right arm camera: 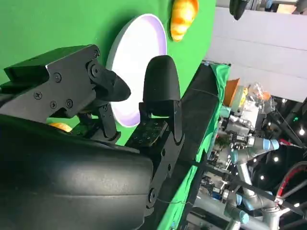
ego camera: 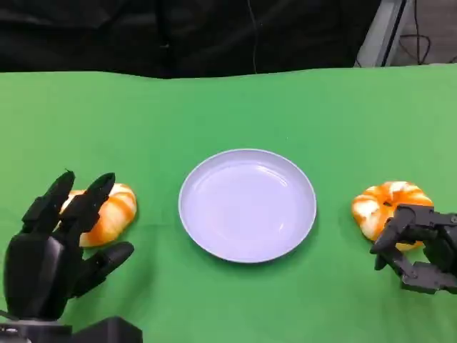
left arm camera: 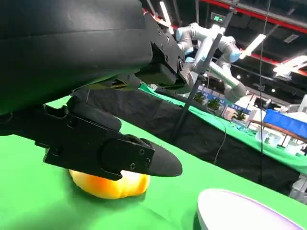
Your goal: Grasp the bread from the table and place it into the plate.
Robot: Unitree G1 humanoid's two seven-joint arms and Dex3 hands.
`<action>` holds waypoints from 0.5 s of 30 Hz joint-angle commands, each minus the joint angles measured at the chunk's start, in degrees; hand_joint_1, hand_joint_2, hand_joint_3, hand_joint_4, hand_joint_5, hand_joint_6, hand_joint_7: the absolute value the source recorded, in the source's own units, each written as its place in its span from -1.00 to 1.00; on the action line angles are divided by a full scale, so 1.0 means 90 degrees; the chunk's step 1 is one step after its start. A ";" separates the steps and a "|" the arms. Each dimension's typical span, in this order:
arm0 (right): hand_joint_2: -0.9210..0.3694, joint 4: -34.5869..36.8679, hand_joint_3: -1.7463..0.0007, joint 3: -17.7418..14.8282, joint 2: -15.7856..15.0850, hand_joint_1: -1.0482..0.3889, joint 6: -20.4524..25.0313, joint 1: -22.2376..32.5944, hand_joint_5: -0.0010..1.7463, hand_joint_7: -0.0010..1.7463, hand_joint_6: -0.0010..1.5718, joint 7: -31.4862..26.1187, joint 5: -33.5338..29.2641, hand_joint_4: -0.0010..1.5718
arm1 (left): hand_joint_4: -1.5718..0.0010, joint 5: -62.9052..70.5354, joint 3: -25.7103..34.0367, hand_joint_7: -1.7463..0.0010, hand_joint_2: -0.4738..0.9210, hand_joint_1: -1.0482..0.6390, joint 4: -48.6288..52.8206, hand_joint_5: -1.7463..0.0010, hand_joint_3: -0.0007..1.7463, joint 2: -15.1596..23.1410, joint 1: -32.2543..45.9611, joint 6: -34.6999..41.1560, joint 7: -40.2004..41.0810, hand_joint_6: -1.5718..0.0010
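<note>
Green cloth covers the worktop (ego camera: 335, 114) in your head view, running back to a black drape along the far edge. A pale plate (ego camera: 247, 205) sits in the middle. One bread roll (ego camera: 111, 213) lies at its left, another roll (ego camera: 389, 202) at its right, each well apart from the plate. Your left hand (ego camera: 61, 239) hovers over the near side of the left roll with fingers spread and nothing held. Your right hand (ego camera: 418, 246) sits just in front of the right roll, fingers curled loosely; you cannot tell whether they touch it.

From the left wrist, you see a black finger (left arm camera: 120, 155) stretched above the orange roll (left arm camera: 110, 184), which rests on the green cloth, with the plate rim (left arm camera: 240, 211) nearby. Beyond the drape stands a large hall with ceiling strip lights and a pale robot arm (left arm camera: 211, 43).

From the right wrist, fingers (right arm camera: 160, 86) stand apart over the plate (right arm camera: 136, 67), with the far roll (right arm camera: 183, 17) beyond it. Cluttered benches and another arm fill the background.
</note>
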 commanded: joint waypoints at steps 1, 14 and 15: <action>-0.66 -0.0037 -0.01 -0.0059 -0.0101 0.57 -0.0031 0.0049 0.69 0.29 0.09 -0.0011 0.0054 0.07 | 0.63 -0.0099 -0.0057 1.00 1.00 -0.53 0.0043 1.00 -0.78 0.0176 -0.0049 0.0051 0.0146 0.45; -0.66 -0.0051 0.00 -0.0056 -0.0091 0.56 -0.0007 0.0060 0.69 0.29 0.10 -0.0015 0.0055 0.07 | 0.66 -0.0272 -0.0122 1.00 1.00 -0.52 0.0426 1.00 -0.78 0.0316 -0.0445 0.0218 -0.0087 0.49; -0.66 -0.0065 -0.01 -0.0055 -0.0085 0.56 -0.0007 0.0071 0.69 0.29 0.10 -0.0021 0.0054 0.07 | 0.66 -0.0350 -0.0110 1.00 1.00 -0.51 0.0586 1.00 -0.79 0.0361 -0.0612 0.0259 -0.0229 0.50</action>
